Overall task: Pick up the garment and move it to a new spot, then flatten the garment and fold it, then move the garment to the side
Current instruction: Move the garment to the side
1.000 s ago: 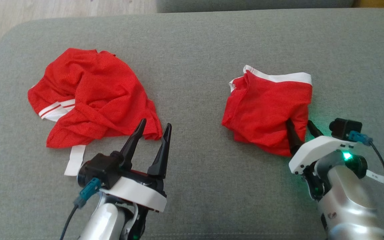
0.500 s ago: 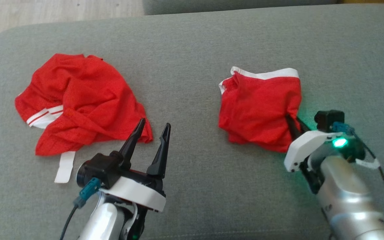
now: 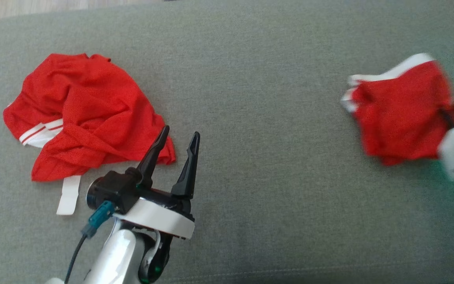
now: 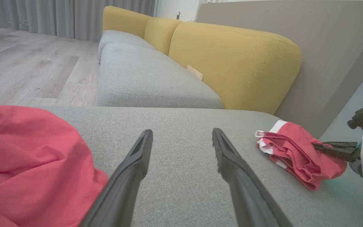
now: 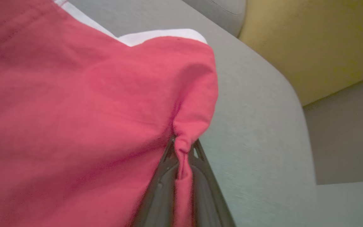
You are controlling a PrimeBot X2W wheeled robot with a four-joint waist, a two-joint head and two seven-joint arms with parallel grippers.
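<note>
right gripper [image 5: 181, 143] is clamped tight on the folded garment [image 5: 74, 110]. in the right wrist view a bunched pinch of red cloth is squeezed between its two dark fingers, with the rest of the garment spreading up and left from the tips. in the head view the folded garment [image 3: 400, 118] sits at the far right of the grey cushion [image 3: 250, 98], white band along its far edge. the right gripper [image 3: 447, 116] is at its right side near the frame edge, all pretty blurry there. from the left wrist view the folded garment [image 4: 295, 157] looks like a layered stack low on the cushion, and the right gripper [image 4: 326, 147] comes in from the right and bites its edge. can't tell if it's fully resting or slightly lifted. left gripper [image 3: 181, 132] has its fingers spread apart with nothing between them. it's hovering just beside the lower right corner of the crumpled red garment [image 3: 85, 114], which is well apart from the folded one on the left side of the cushion. a white strip [image 3: 67, 195] pokes out from under that one. the yellow backrest [image 4: 232, 63] and wood floor [image 4: 27, 63] are behind.
</note>
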